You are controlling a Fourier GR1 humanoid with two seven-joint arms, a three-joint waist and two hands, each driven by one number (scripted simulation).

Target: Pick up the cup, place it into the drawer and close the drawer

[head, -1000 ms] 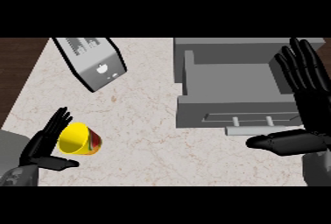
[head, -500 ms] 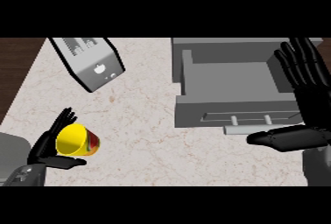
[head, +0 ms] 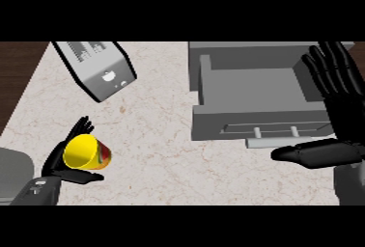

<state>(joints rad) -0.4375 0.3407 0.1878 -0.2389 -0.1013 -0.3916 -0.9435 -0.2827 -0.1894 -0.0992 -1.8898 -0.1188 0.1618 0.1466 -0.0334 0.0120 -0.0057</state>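
A yellow cup (head: 86,152) with a red band stands upright at the lower left of the counter, its mouth facing up. My left hand (head: 63,163) cups it from behind and below, fingers behind its far side and thumb under it. The grey drawer (head: 257,96) stands pulled open at the upper right, its inside bare. My right hand (head: 335,87) is open at the right edge, fingers straight up over the drawer's right side, thumb stretched left below the drawer front.
A grey toaster-like appliance (head: 96,67) lies at an angle at the upper left. The drawer front carries a bar handle (head: 274,130). Dark wood floor shows past the counter's left edge (head: 18,101).
The left hand has moved slightly right toward the cup, which has stayed nearly in place. The right hand has barely shifted.
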